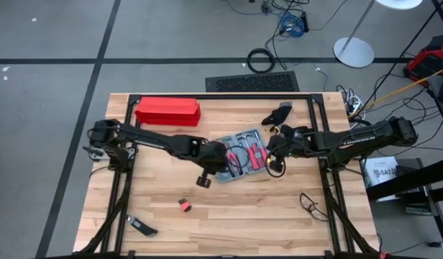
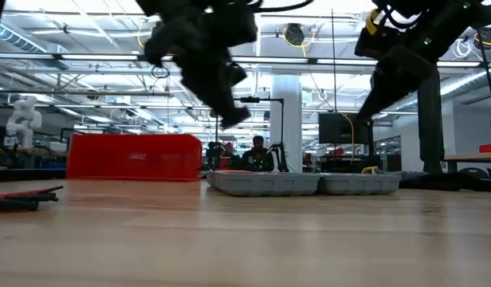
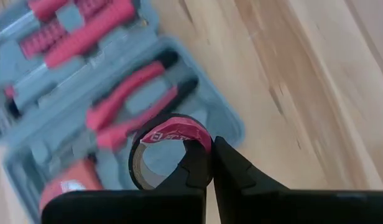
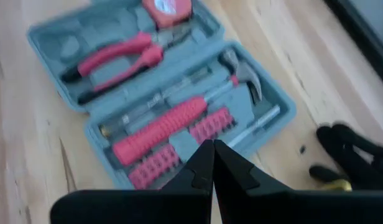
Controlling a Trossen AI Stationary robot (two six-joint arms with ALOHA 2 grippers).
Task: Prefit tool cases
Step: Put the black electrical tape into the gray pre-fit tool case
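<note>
From above, the tool case (image 1: 241, 155) lies open at the middle of the wooden desk (image 1: 229, 208), with the left end effector (image 1: 220, 160) over its near-left part and the right end effector (image 1: 273, 150) at its right edge. A red box (image 1: 167, 111) sits behind. The left wrist view shows the left end effector's fingers (image 3: 201, 168) pinched on a tape roll (image 3: 170, 152) above the pliers (image 3: 135, 109). The right wrist view shows the right end effector (image 4: 212, 163) closed and empty above the screwdriver (image 4: 160, 130).

Table layout: open case at centre.
The flat blue-grey plastic clamshell tool case (image 1: 239, 157) is placed mid-table, tools seated inside; the long red plastic box (image 1: 167, 111) lies behind it, leftward.
</note>
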